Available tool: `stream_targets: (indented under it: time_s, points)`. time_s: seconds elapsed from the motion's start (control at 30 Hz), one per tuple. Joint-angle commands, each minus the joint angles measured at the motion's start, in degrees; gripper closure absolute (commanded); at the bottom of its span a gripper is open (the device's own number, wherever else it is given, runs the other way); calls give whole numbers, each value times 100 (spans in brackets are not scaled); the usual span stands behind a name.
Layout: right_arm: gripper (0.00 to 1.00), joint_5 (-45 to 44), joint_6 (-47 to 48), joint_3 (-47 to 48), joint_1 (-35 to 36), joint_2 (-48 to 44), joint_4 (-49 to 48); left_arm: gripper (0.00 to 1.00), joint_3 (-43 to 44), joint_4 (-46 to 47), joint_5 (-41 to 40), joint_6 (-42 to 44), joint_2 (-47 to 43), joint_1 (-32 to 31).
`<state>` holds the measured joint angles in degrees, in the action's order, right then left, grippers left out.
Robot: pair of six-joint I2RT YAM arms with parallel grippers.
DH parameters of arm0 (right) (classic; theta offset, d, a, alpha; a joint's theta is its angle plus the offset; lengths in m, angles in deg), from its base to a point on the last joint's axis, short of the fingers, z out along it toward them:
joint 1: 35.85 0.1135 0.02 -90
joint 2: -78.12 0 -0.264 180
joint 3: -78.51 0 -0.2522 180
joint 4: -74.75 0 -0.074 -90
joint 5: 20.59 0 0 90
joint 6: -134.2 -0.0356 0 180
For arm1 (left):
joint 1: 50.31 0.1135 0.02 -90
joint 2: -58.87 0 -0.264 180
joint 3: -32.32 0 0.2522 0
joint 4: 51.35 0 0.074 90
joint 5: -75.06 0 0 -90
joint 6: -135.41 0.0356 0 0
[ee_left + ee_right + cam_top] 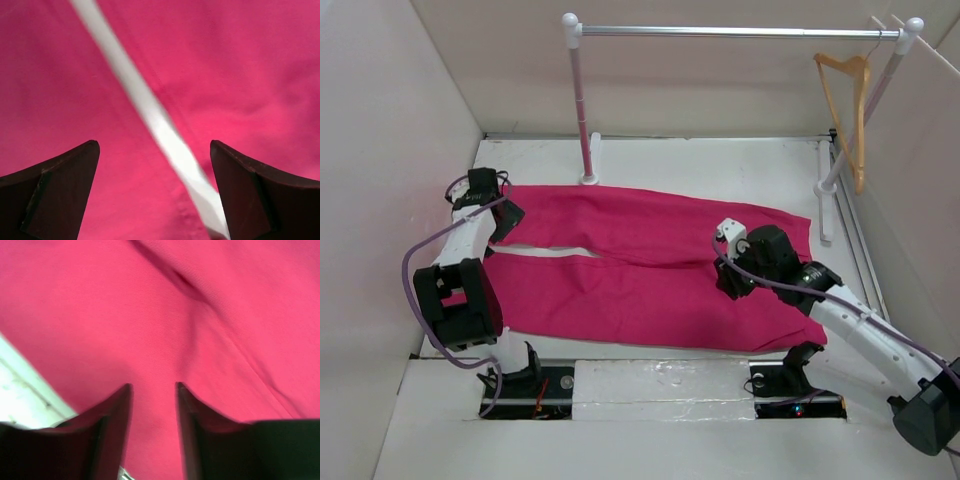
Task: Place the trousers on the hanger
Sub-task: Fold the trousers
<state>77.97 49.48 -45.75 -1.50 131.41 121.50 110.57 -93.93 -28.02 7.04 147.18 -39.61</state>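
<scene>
left gripper [154, 145] is over the trousers [240, 75], fingers [60, 190] spread wide, pink cloth under both tips. a white strip of table [150, 115] slants between them, the gap between the two legs. right gripper [154, 386] now: fingers [105, 430] partly open, a gap of pink between the tips, a crease running off ahead of them. can't tell if they're pinching cloth. the hanger [845, 110] hangs on the rail [730, 32], beyond the right fingers, well apart from both pairs.
</scene>
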Motion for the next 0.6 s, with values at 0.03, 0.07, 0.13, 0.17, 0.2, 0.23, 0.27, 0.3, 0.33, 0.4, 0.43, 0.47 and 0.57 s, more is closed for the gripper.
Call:
stream_targets:
  time_s: [0.03, 0.07, 0.13, 0.17, 0.2, 0.23, 0.27, 0.3, 0.33, 0.4, 0.43, 0.47, 0.57]
  points:
    - [43, 136, 201, 224, -925, 57, -28, 15, 221, -238, -529, -109, -350, 46]
    - [37, 442, 219, 197, -1191, 84, -91, 19, 266, -221, -485, -92, -376, -154]
    - [32, 742, 211, 136, -1988, 145, -204, 47, 336, -125, -511, -39, -560, -436]
    - [31, 901, 176, 66, -2263, 137, -249, 65, 336, -46, -355, 92, -665, -611]
    - [30, 989, 132, -57, -2570, 111, -276, 82, 293, 112, -188, 215, -875, -1031]
    - [30, 1086, 97, -128, -2887, 85, -311, 100, 205, 339, -73, 294, -982, -1296]
    - [30, 1252, 53, -215, -3499, 6, -337, 100, 178, 411, 33, 408, -1052, -1577]
    - [30, 1315, -9, -294, -3810, -38, -346, 100, 195, 412, 42, 435, -1131, -2171]
    - [29, 1298, -61, -365, -4048, -65, -268, 100, 213, 282, -79, 427, -1149, -2473]
    - [28, 764, -219, -453, -4471, -74, -267, 100, 21, 350, -169, 331, -1263, -2923]
    - [28, 570, -212, -645, -4629, -74, -511, 100, -285, 516, -38, 287, -1307, -3081]
    - [28, 203, -229, -699, -4787, -57, -687, 100, -444, 657, 425, 225, -1369, -3083]
    - [26, -238, -203, -534, -5455, 487, -847, 100, -981, 1185, 850, 146, -1589, -3371]
